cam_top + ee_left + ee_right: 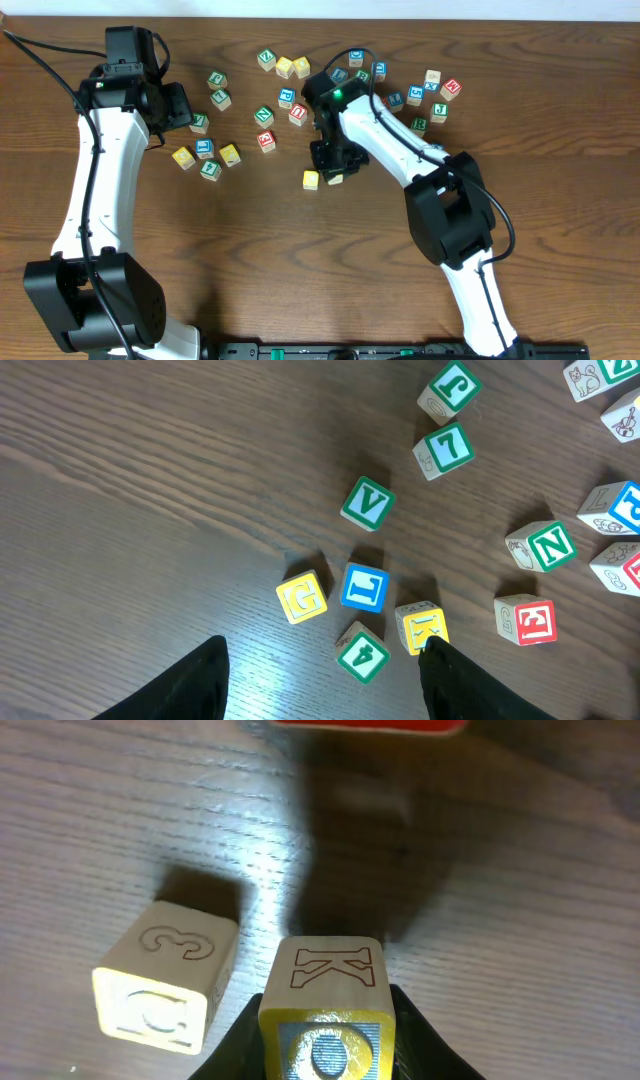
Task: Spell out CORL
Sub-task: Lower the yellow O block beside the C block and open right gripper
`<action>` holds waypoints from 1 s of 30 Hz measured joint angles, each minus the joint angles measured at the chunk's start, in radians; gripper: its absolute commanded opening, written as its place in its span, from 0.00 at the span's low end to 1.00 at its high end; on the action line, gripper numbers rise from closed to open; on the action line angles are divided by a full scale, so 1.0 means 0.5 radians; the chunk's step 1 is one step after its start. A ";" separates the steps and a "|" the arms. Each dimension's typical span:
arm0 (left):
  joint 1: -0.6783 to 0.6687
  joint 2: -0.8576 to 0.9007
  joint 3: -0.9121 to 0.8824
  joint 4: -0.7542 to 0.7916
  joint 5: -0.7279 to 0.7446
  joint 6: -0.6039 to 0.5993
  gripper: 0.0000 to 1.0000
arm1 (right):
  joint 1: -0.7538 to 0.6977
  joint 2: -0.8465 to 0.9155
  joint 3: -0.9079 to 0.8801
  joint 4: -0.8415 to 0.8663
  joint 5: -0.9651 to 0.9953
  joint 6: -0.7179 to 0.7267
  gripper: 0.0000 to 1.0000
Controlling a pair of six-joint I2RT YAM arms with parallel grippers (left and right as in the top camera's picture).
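Right end effector (325,1045) pinching cube (325,975), K on the side, O facing wrist; left end effector (322,656) spread.

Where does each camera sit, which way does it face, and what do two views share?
Overhead: above the brown wooden table, facing down at a slant; white-and-black left arm and right arm show.
Left wrist: on the left arm, facing down at scattered wooden cubes; open left end effector shows.
Right wrist: on the right arm, close to the table; right end effector clamps a wooden K-faced cube.
Shared: overhead and left wrist both show the blue-faced wooden cube.
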 measured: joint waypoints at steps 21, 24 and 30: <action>0.000 0.000 0.000 0.000 0.000 0.000 0.61 | 0.046 0.000 -0.002 0.062 0.186 0.278 0.30; 0.000 0.000 0.000 0.000 0.000 -0.001 0.61 | 0.046 0.000 -0.002 0.069 0.186 0.310 0.30; 0.000 0.000 0.000 0.001 0.000 0.000 0.61 | 0.048 0.000 -0.021 0.135 0.187 0.346 0.31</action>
